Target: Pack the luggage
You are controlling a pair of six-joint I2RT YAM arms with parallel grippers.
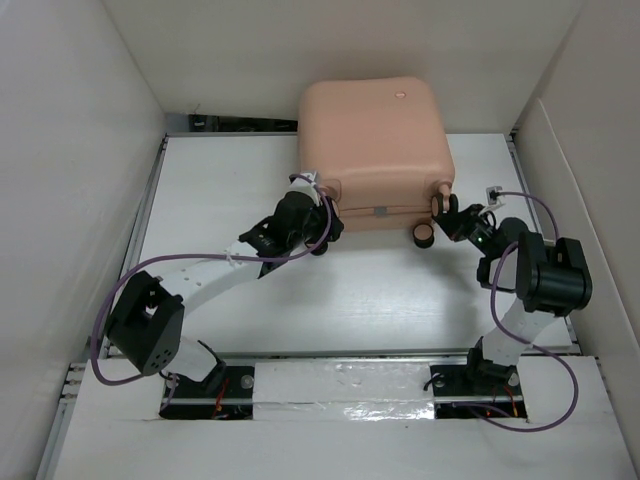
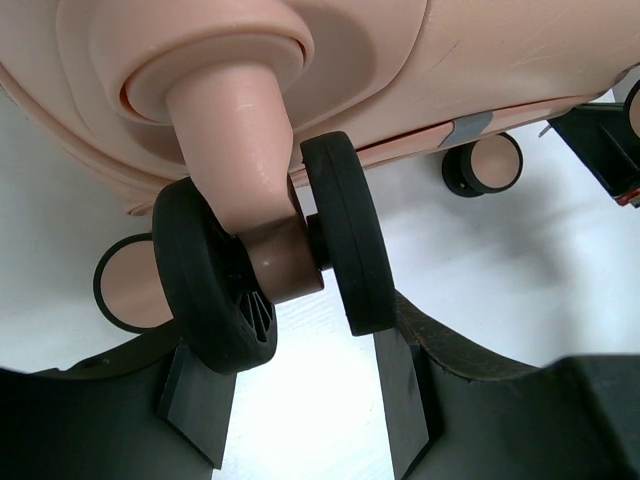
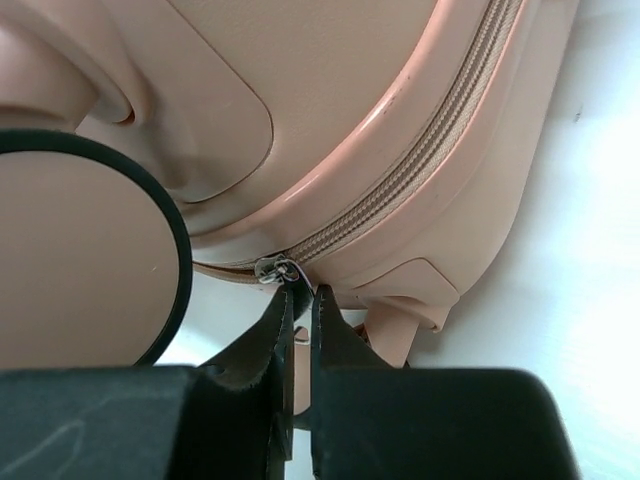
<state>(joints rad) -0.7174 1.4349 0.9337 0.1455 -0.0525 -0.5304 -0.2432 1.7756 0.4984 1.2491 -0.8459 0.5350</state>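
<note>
The peach-pink luggage [image 1: 375,140] lies flat and closed at the back middle of the table. My left gripper [image 1: 322,232] is at its near-left corner. In the left wrist view the left gripper [image 2: 300,365] is open, its fingers [image 2: 400,400] on either side of a black double wheel [image 2: 345,230] under the shell [image 2: 480,60]. My right gripper [image 1: 447,212] is at the near-right corner. In the right wrist view the right gripper [image 3: 300,297] is pinched on the pull tab of the metal zipper slider [image 3: 272,270] on the seam of the luggage [image 3: 380,90], beside a wheel [image 3: 80,260].
White walls close in the table on the left, back and right, with metal rails [image 1: 150,200] along the sides. Another wheel [image 1: 424,235] sticks out at the near-right corner. More wheels [image 2: 485,165] and the right arm's tip [image 2: 600,140] show in the left wrist view.
</note>
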